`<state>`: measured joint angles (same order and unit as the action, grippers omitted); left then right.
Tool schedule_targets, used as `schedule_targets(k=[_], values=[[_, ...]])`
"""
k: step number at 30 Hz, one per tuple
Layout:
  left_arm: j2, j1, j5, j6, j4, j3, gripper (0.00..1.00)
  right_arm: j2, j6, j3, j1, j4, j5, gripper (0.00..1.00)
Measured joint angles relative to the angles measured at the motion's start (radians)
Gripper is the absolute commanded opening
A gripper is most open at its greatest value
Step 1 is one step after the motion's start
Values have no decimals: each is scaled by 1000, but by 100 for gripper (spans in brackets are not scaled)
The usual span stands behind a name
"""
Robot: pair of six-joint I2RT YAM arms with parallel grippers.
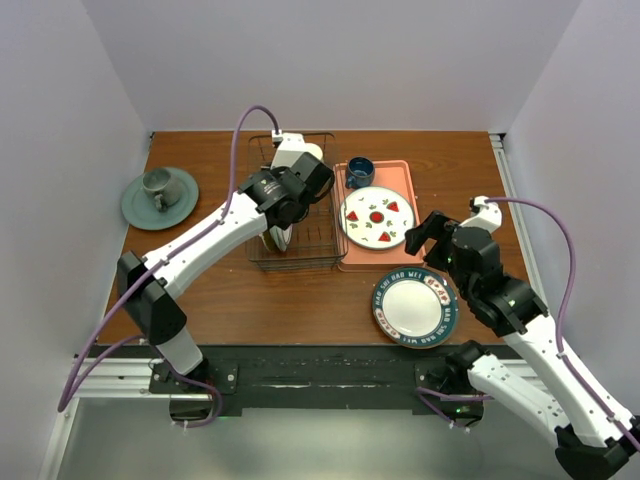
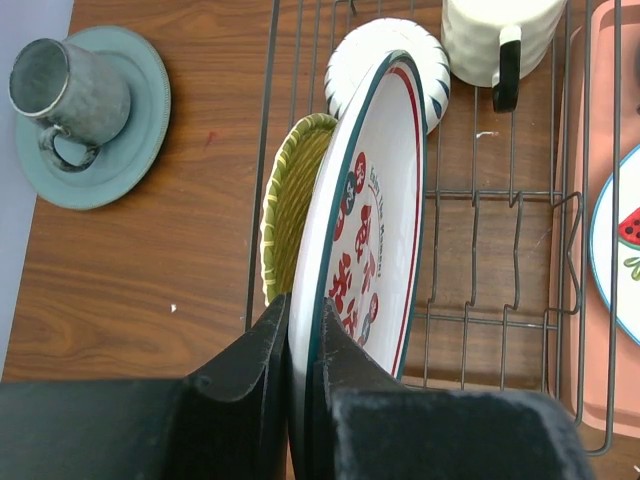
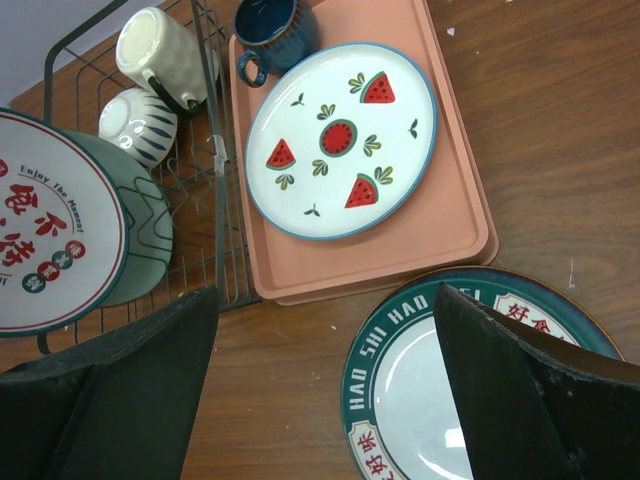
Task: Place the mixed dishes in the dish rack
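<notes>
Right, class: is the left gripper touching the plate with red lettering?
Touching. In the left wrist view the left gripper pinches the plate by its rim, a finger pressed against each face.

The left arm (image 1: 205,243) extends diagonally forward and to the right from its base, with the wrist bent downward. The left hand (image 2: 300,325) points slantwise forward and down, and its two fingers (image 2: 250,360) are clamped on the rim of a teal-rimmed plate (image 2: 375,200). The right arm (image 1: 525,315) is folded near its base, with the forearm angled forward and left. The right hand (image 3: 325,300) has its jaws spread wide and grips nothing.
</notes>
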<state>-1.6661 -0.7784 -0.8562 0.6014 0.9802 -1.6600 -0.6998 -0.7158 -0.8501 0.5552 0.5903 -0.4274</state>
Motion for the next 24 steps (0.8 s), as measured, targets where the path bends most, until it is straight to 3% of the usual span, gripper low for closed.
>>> schedule_targets(k=[17, 24], values=[[-116, -10, -39, 14, 0, -34, 0, -19, -2, 28, 0, -14, 0, 92], [-129, -10, -48, 16, 2, -42, 17, -32, -2, 41, 0, -22, 0, 92]])
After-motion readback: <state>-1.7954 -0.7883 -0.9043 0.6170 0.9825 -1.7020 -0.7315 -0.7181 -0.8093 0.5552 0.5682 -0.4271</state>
